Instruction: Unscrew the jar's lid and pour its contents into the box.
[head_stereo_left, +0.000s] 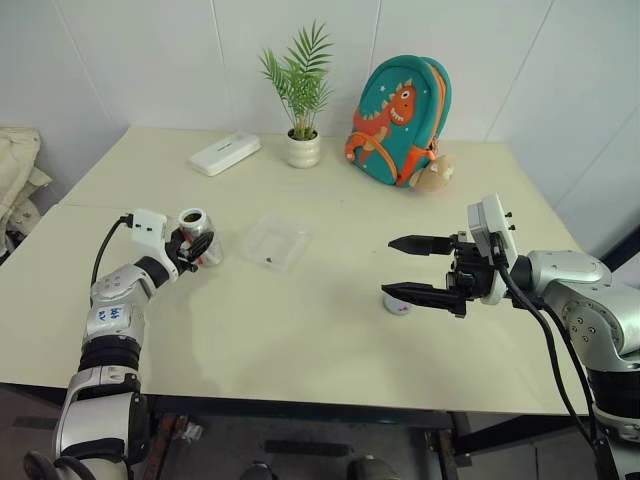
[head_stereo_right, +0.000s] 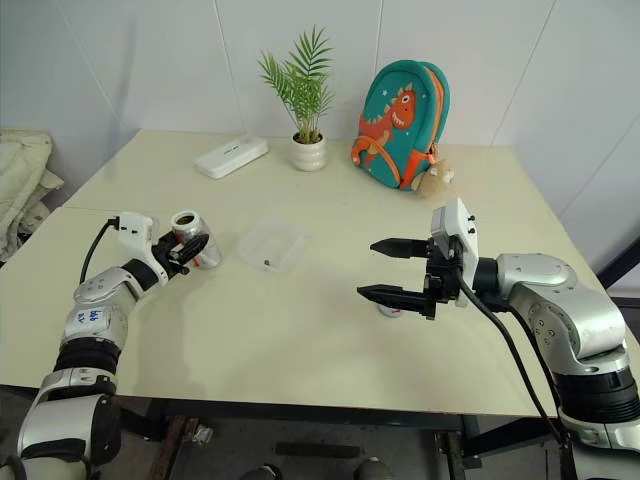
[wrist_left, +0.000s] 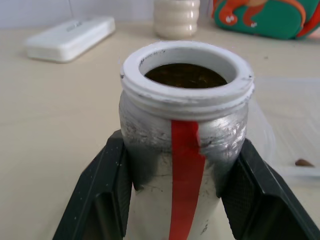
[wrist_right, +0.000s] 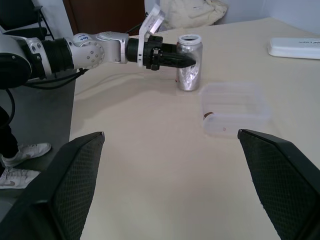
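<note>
Lid (head_stereo_left: 397, 303) off, your left gripper (head_stereo_left: 190, 249) clamps the upright open jar (head_stereo_left: 200, 238), right gripper (head_stereo_left: 425, 270) gapes empty: pour done, next let go of the jar and back away.

jar (head_stereo_left: 198, 236) sits just left of the box (head_stereo_left: 276, 241) mid-table, lid (head_stereo_left: 397, 303) off to the right, nearer the front edge

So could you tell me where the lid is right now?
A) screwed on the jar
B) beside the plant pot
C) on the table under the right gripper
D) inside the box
C: the lid lies on the table beneath the open right gripper, and the jar has an open mouth.
</note>
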